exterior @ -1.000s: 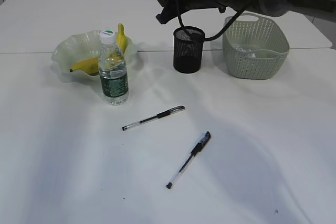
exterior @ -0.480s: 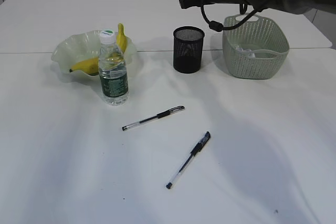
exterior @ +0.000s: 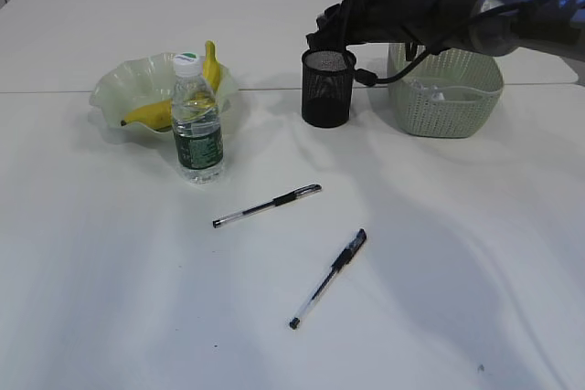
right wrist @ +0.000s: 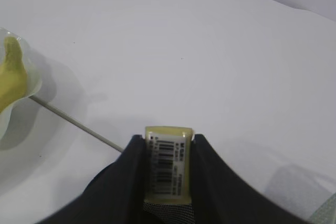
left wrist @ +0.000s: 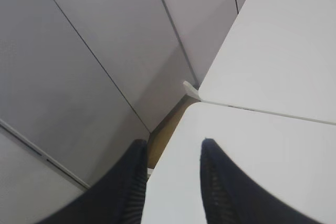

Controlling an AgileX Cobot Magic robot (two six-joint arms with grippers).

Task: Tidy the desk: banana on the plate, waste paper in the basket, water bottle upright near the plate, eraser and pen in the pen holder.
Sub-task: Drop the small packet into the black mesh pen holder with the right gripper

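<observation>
Pale yellow eraser point(right wrist: 167, 169), barcode sticker facing the wrist camera, pinched between the right gripper point(right wrist: 167, 177) jaws; long axis runs along the fingers, free end pointing past the tips. Right gripper poised just above the black mesh pen holder point(exterior: 328, 87). Left gripper point(left wrist: 170, 182): jaws parted, empty, over the desk point(left wrist: 273, 66) edge. Two pens point(exterior: 268, 205) point(exterior: 329, 278) lie flat, both on a diagonal. Banana point(exterior: 178, 102) in plate point(exterior: 119, 84); water bottle point(exterior: 196, 121) upright beside it. Basket point(exterior: 445, 93) right of holder.

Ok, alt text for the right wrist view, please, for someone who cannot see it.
The right gripper holds the pale yellow eraser, barcode sticker facing the camera, between its two black fingers above the white desk. At the left edge, the banana lies in the green plate.
</observation>
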